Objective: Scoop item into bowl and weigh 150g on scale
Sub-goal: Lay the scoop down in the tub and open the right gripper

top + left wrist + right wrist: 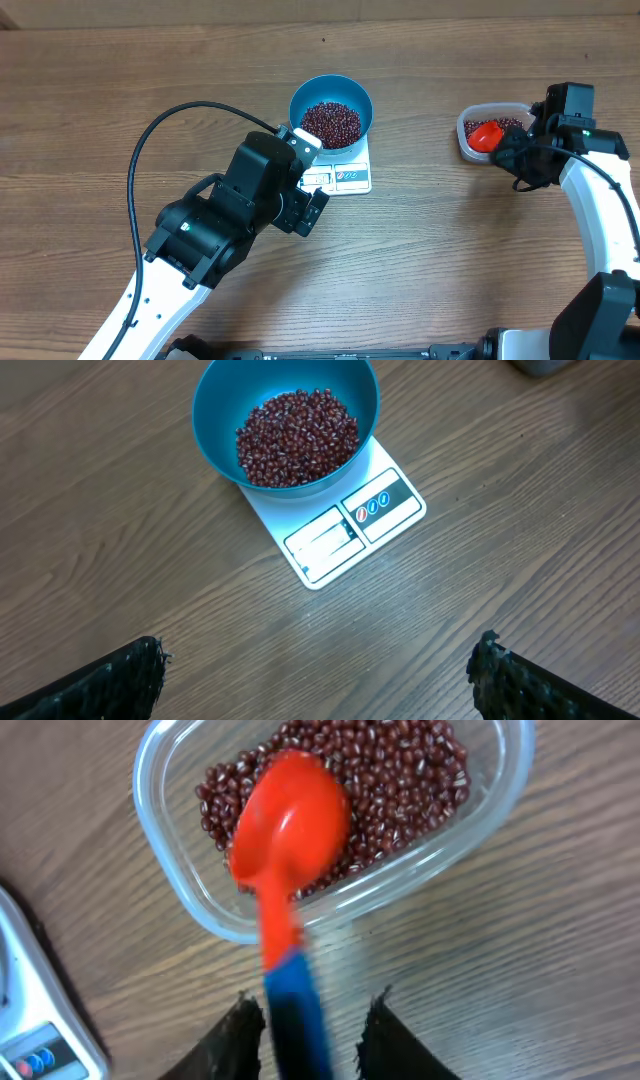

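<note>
The blue bowl [298,101] [215,420] stands on the white scale [348,179] [330,540] and holds a heap of dark red beans, the item [331,122] [297,438]. My left gripper [312,210] [320,680] hovers just in front of the scale, open wide and empty. At the right, a red spoon [487,135] [290,820] lies bowl-down on more beans [400,780] in a clear tub [464,140] [160,830]. Its blue handle runs between the fingers of my right gripper [517,152] [315,1003]. The handle looks blurred, with a gap to the right finger.
The left arm's black body and cable cover the table's lower left [215,225]. The right arm [600,200] comes in along the right edge. A corner of the scale [30,1020] shows at the lower left of the right wrist view.
</note>
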Controlling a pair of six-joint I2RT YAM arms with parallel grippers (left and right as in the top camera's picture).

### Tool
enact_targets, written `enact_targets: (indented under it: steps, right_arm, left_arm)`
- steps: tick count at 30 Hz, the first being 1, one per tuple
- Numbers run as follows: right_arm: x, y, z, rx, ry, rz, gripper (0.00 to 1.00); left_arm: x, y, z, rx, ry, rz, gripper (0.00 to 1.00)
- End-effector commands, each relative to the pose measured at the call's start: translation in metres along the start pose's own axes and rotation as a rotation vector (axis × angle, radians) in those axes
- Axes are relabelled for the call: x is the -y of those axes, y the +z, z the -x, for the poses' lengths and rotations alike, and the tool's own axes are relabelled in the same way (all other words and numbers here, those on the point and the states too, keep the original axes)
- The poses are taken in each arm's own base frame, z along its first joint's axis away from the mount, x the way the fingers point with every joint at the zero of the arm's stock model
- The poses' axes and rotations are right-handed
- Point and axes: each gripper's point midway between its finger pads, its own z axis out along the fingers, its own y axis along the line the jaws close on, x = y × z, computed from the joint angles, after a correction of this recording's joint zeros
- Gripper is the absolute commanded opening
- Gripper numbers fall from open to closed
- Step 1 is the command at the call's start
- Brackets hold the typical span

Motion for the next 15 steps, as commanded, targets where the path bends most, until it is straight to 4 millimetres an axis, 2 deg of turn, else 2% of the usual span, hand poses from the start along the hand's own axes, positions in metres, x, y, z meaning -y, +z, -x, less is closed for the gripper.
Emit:
enact_targets:
  steps: [1,12,15]
  right_arm:
    - [-0.0020,-0.0047,0.0069,0.024,-0.026,-0.001,1.00]
    - [-0.0023,-0.0050,0.0070,0.025,-0.029,-0.001,1.00]
    - [-0.0029,-0.0091,0.0071,0.020,-0.080,-0.002,1.00]
  left_arm:
    - [0.0010,0.0020,-0.0011,-0.005,0.013,-0.010,0.99]
    - [0.0010,0.0020,-0.0012,-0.006,0.013,-0.010,1.00]
    - [0.0010,0.0019,-0.0010,-0.005,0.013,-0.010,0.99]
